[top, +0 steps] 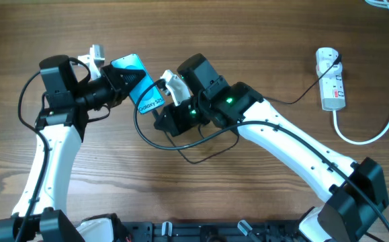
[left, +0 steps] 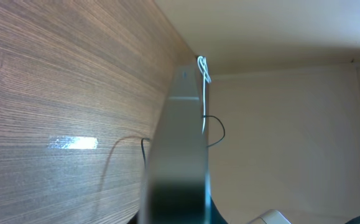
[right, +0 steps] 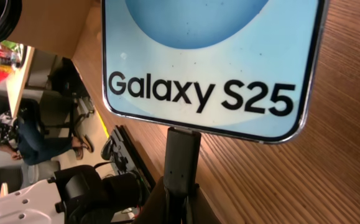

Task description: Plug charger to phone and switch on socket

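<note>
The phone [top: 132, 69], turquoise screen with "Galaxy S25" text, is held tilted above the table by my left gripper [top: 118, 86], which is shut on it. In the left wrist view the phone [left: 181, 149] shows edge-on. My right gripper [top: 162, 111] is shut on the charger's connector [right: 183, 155], whose tip meets the middle of the phone's [right: 211, 56] bottom edge. The black charger cable [top: 201, 138] loops under the right arm and runs to its plug [top: 334, 64] in the white socket [top: 333, 84] at the far right.
A thick white cable [top: 369, 134] curves from the socket towards the table's right edge and back corner. The charger cable's slack lies on the wood under the right arm. The table's front edge and arm bases are near the bottom.
</note>
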Available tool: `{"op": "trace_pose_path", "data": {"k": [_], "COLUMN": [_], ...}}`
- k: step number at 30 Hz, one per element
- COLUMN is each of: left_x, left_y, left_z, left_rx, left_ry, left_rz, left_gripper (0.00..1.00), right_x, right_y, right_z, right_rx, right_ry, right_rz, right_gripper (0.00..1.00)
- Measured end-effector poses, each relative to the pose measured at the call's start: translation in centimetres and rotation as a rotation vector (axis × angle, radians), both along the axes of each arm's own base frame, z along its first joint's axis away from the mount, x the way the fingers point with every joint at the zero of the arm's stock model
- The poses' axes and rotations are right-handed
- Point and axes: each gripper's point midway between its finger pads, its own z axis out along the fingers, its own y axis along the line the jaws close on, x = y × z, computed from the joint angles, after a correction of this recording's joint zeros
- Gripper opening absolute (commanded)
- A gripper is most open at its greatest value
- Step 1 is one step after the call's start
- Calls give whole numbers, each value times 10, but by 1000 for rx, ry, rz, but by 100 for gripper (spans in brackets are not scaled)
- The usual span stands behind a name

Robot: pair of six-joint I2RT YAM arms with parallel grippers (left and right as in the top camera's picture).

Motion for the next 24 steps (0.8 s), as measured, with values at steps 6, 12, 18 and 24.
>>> {"op": "trace_pose_path", "data": {"k": [6, 12, 18, 24], "left_x": [-4, -10, -20, -40], "left_y": [-5, -18, -34, -71], "left_z": [-1, 8, 60, 74], "left_rx": [-14, -40, -128, -184], "left_ry": [12, -46, -309, -318], "left_rz": [-25, -101, -288, -430], "left_gripper": [4, 4, 4, 4], "right_x": [8, 59, 57, 40], "right_y": [8, -42, -59, -50], "right_z": [12, 24, 58, 83], "right_rx": [56, 104, 323, 453], "right_ry": [-59, -49, 7, 8], "right_rz": [5, -98, 29, 155], "right_gripper": [83, 91, 78, 56]}}
